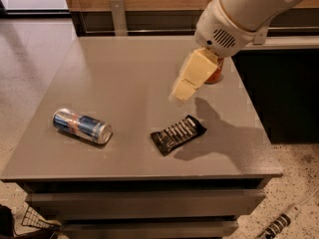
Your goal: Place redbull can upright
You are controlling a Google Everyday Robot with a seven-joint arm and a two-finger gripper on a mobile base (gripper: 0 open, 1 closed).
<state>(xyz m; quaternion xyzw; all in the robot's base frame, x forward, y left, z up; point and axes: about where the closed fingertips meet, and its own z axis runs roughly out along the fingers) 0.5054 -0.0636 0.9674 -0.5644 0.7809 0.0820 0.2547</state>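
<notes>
The redbull can point(82, 126), blue and silver with a red-yellow logo, lies on its side on the grey table point(124, 73) near the front left. My gripper point(187, 83) hangs above the table's middle right, well to the right of the redbull can and apart from it. It holds nothing that I can see. The arm's white housing point(239, 14) fills the upper right.
A black snack wrapper point(178, 134) lies flat just below the gripper. A red can point(215, 72) stands behind the gripper, mostly hidden by the arm. The table's right edge meets a dark gap and speckled floor point(294, 183). A railing runs along the back.
</notes>
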